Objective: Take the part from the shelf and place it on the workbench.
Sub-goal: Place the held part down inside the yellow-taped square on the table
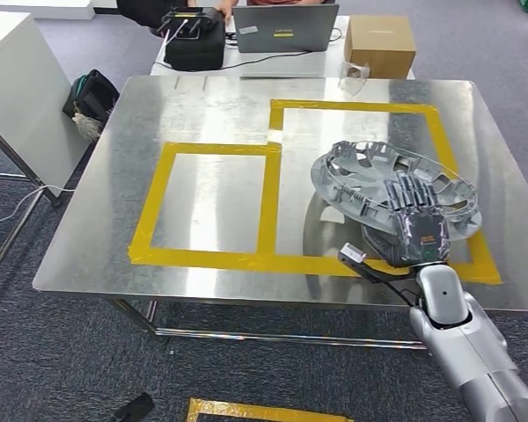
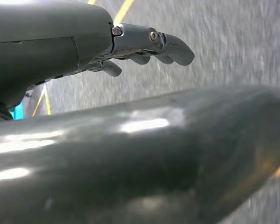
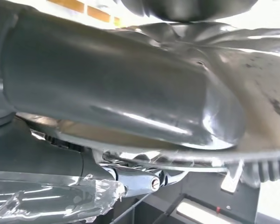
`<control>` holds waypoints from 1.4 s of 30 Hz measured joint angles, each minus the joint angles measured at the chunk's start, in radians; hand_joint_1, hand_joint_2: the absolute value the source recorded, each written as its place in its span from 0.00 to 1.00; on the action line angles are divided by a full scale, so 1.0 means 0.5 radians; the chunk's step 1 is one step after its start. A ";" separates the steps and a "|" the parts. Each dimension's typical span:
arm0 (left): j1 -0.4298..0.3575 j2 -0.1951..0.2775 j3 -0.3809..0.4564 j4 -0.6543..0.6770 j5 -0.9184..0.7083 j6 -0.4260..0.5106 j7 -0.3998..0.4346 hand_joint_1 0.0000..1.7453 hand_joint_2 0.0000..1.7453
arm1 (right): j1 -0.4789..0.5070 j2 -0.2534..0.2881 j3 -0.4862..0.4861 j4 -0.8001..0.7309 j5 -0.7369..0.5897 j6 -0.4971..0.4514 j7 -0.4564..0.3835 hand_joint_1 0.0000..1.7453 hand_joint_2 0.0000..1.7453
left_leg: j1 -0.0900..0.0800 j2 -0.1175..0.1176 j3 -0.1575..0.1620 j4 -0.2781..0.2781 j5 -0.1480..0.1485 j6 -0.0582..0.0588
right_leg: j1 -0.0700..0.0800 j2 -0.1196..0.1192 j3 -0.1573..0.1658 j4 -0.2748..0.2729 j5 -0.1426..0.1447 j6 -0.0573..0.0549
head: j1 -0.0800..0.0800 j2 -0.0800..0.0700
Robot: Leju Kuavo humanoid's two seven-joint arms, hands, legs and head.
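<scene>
Nearest the head camera, the silver right arm reaches up to the right hand (image 1: 417, 220), fingers laid over the near rim of the part (image 1: 381, 180), a grey spoked wheel cover held tilted just above the workbench (image 1: 215, 97), inside the right-hand yellow tape square (image 1: 355, 107). The right wrist view adds the underside: the thumb (image 3: 107, 88) pressed along the cover's shiny inner face, darker fingers (image 3: 138, 179) beneath, so the hand grips the rim. The left wrist view shows the left hand (image 2: 142, 46), fingers loosely extended, holding nothing, over grey carpet. Beyond the hand, a laptop (image 1: 284, 26), black case (image 1: 194, 37) and cardboard box (image 1: 379, 44) sit on a far table.
</scene>
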 joint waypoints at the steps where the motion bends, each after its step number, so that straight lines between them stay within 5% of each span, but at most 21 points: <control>1: -0.005 0.002 0.000 0.000 0.011 -0.077 0.005 0.00 0.00 | -0.027 0.021 0.013 0.022 -0.003 -0.002 -0.006 0.00 0.00 | -0.001 0.000 -0.001 0.002 -0.001 0.001 | -0.001 0.000 0.000 0.000 0.000 0.001 | 0.000 0.000; 10: -0.004 0.122 0.028 0.017 0.158 -1.062 -0.130 0.00 0.00 | -0.405 0.299 0.207 0.366 -0.262 0.023 -0.247 0.00 0.00 | 0.010 0.019 -0.003 -0.003 0.022 0.044 | 0.001 0.009 -0.020 0.024 -0.021 0.033 | 0.002 0.000; 13: 0.004 0.152 0.042 0.019 0.164 -1.088 -0.149 0.00 0.00 | -0.481 0.359 0.256 0.464 -0.286 0.017 -0.248 0.00 0.00 | 0.021 0.023 -0.007 -0.014 0.035 0.057 | 0.001 -0.005 -0.154 0.353 -0.214 0.039 | 0.008 0.000; 15: 0.017 0.162 0.049 0.021 0.166 -1.088 -0.149 0.00 0.00 | -0.494 0.381 0.281 0.515 -0.293 0.012 -0.247 0.00 0.00 | 0.022 0.021 -0.011 -0.013 0.038 0.056 | 0.000 -0.006 -0.237 0.568 -0.286 0.045 | 0.008 0.000; 17: 0.028 0.168 0.055 0.023 0.168 -1.088 -0.149 0.00 0.00 | -0.500 0.396 0.299 0.549 -0.296 0.010 -0.247 0.00 0.00 | 0.024 0.021 -0.013 -0.010 0.042 0.049 | -0.001 -0.009 -0.185 0.491 -0.211 0.046 | 0.008 0.000; 19: 0.031 0.174 0.057 0.025 0.172 -1.088 -0.150 0.00 0.00 | -0.519 0.405 0.313 0.569 -0.298 0.009 -0.247 0.00 0.00 | 0.026 0.021 -0.019 -0.002 0.045 0.033 | 0.000 -0.010 -0.023 0.206 -0.099 0.043 | 0.009 0.000; 21: 0.031 0.179 0.058 0.027 0.175 -1.087 -0.151 0.00 0.00 | -0.543 0.414 0.325 0.585 -0.300 0.006 -0.247 0.00 0.00 | 0.024 0.020 -0.032 0.008 0.055 0.006 | 0.006 -0.003 0.072 0.037 -0.058 0.027 | 0.007 0.000; 25: 0.038 0.189 0.058 0.032 0.175 -1.086 -0.152 0.00 0.00 | -0.559 0.430 0.340 0.612 -0.301 0.002 -0.247 0.00 0.00 | 0.029 0.020 -0.067 0.038 0.044 -0.047 | 0.010 -0.001 0.037 0.028 -0.031 -0.036 | 0.003 0.000; 27: 0.040 0.193 0.059 0.035 0.175 -1.086 -0.152 0.00 0.00 | -0.567 0.439 0.345 0.620 -0.301 0.002 -0.247 0.00 0.00 | 0.033 0.022 -0.137 0.197 -0.094 -0.068 | 0.004 -0.006 0.003 0.025 -0.002 -0.069 | -0.005 0.000; 29: 0.040 0.194 0.059 0.035 0.175 -1.086 -0.152 0.00 0.00 | -0.571 0.443 0.350 0.626 -0.301 0.002 -0.248 0.00 0.00 | 0.036 0.023 -0.234 0.469 -0.253 -0.083 | 0.005 -0.007 -0.039 0.025 0.021 -0.079 | -0.010 0.000; 31: 0.041 0.193 0.059 0.036 0.174 -1.085 -0.152 0.00 0.00 | -0.571 0.444 0.358 0.633 -0.304 0.002 -0.246 0.00 0.00 | 0.037 0.023 -0.260 0.610 -0.276 -0.088 | 0.006 -0.008 -0.079 0.025 0.045 -0.077 | -0.010 0.000; 32: 0.041 0.193 0.059 0.036 0.174 -1.084 -0.154 0.00 0.00 | -0.571 0.444 0.363 0.635 -0.308 0.002 -0.243 0.00 0.00 | 0.038 0.023 -0.219 0.575 -0.233 -0.087 | 0.006 -0.008 -0.096 0.026 0.059 -0.073 | -0.010 0.000; 34: 0.040 0.196 0.059 0.036 0.175 -1.082 -0.157 0.00 0.00 | -0.577 0.444 0.372 0.637 -0.322 0.000 -0.233 0.00 0.00 | 0.039 0.023 -0.041 0.325 -0.139 -0.082 | 0.005 -0.009 -0.120 0.027 0.085 -0.058 | -0.011 0.000; 36: 0.036 0.197 0.059 0.036 0.176 -1.080 -0.161 0.00 0.00 | -0.592 0.445 0.381 0.638 -0.338 -0.002 -0.223 0.00 0.00 | 0.036 0.020 0.108 0.085 -0.127 -0.066 | 0.011 -0.008 -0.137 0.030 0.109 -0.038 | -0.013 0.000; 37: 0.035 0.197 0.059 0.037 0.177 -1.080 -0.164 0.00 0.00 | -0.599 0.445 0.386 0.638 -0.344 -0.003 -0.219 0.00 0.00 | 0.036 0.019 0.135 0.031 -0.138 -0.057 | 0.016 -0.007 -0.144 0.030 0.114 -0.035 | -0.014 0.000; 41: 0.054 0.193 0.059 0.040 0.187 -1.072 -0.179 0.00 0.00 | -0.605 0.445 0.408 0.642 -0.364 -0.008 -0.213 0.00 0.00 | 0.031 0.018 0.125 0.013 -0.129 -0.027 | 0.024 -0.005 -0.146 0.013 0.130 -0.124 | -0.012 0.000; 42: 0.061 0.193 0.060 0.042 0.192 -1.067 -0.183 0.00 0.00 | -0.605 0.445 0.414 0.643 -0.368 -0.009 -0.213 0.00 0.00 | 0.027 0.018 0.122 0.014 -0.123 -0.018 | 0.022 -0.006 -0.143 0.002 0.146 -0.123 | -0.012 0.000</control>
